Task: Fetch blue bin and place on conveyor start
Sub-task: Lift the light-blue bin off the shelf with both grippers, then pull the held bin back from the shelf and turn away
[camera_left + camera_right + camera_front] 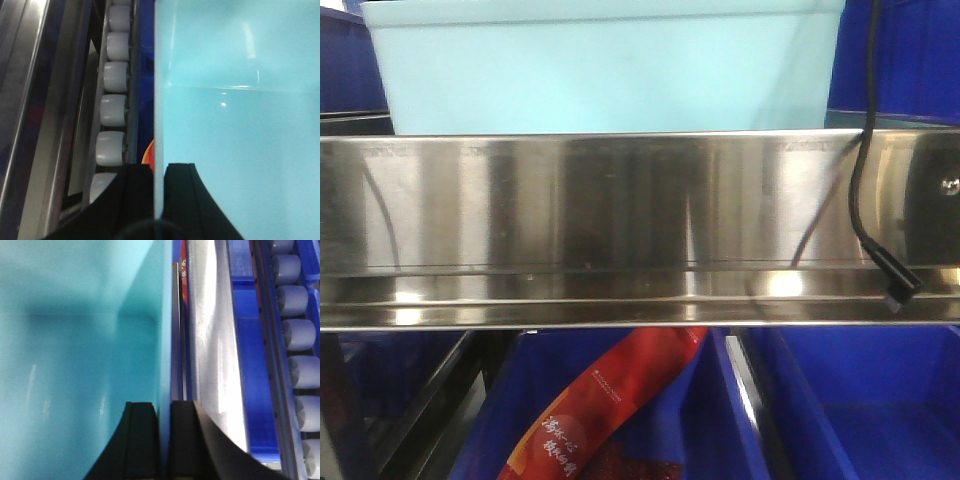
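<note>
The pale cyan blue bin is held between my grippers behind the shiny steel shelf front, filling the upper front view. In the left wrist view my left gripper is shut on the bin's left wall, one black finger outside and one inside the tub. In the right wrist view my right gripper is shut on the bin's right wall, one finger inside the tub and one outside. The conveyor start is out of view.
A stainless-steel shelf front spans the front view, with a black cable hanging over it at right. Dark royal-blue bins lie below, one holding a red packet. White roller tracks run beside the bin.
</note>
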Robot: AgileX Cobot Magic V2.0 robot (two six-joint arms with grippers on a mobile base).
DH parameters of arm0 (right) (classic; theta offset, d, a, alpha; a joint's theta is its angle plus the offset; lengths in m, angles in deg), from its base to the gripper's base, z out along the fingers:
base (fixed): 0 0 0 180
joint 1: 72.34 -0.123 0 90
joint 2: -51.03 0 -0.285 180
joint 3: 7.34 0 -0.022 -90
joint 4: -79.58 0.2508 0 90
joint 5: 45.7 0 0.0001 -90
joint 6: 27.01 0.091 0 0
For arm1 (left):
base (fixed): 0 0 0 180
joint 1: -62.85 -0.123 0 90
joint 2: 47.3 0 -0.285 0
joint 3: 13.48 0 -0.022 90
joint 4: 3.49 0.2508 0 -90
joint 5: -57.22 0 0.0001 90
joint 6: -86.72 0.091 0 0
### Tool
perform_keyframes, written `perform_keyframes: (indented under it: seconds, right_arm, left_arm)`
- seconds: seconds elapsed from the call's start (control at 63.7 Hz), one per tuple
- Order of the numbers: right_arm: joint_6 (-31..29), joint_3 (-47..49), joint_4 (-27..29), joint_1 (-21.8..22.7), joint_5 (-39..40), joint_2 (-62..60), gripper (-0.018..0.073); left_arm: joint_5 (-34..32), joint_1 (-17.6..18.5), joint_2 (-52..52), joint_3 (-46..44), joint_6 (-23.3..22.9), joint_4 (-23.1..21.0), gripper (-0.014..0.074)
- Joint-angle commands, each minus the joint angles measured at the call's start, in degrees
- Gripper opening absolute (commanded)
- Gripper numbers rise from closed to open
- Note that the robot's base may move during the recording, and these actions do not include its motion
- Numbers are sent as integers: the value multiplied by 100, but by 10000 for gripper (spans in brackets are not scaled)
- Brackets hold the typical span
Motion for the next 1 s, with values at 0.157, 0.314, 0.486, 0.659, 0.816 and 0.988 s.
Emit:
perform_keyframes:
  seconds: [0.157,0.314,0.486,0.659,0.816,0.988]
  right_arm:
    - [301,46,-473,-138,41,-404,-151]
    - [359,46,-697,-328,41,-847,-151]
    - [574,58,-1218,-584,41,-1317,-151]
    - [588,272,-1356,-719,-63,-1638,-151]
    - [555,725,-1365,-727,-233,-1664,-151]
    - [542,1031,-1407,-727,-242,-1664,-151]
  left_arm:
    - [251,263,-473,-35,-386,689,-111]
    - [226,394,-926,-46,-471,689,-111]
    - [220,453,-1372,-181,-483,736,-111]
    - [559,617,-1493,-858,-471,957,-111]
    - [667,796,-1502,-1343,-456,1356,-111]
    - [759,796,-1516,-1403,-456,1114,-111]
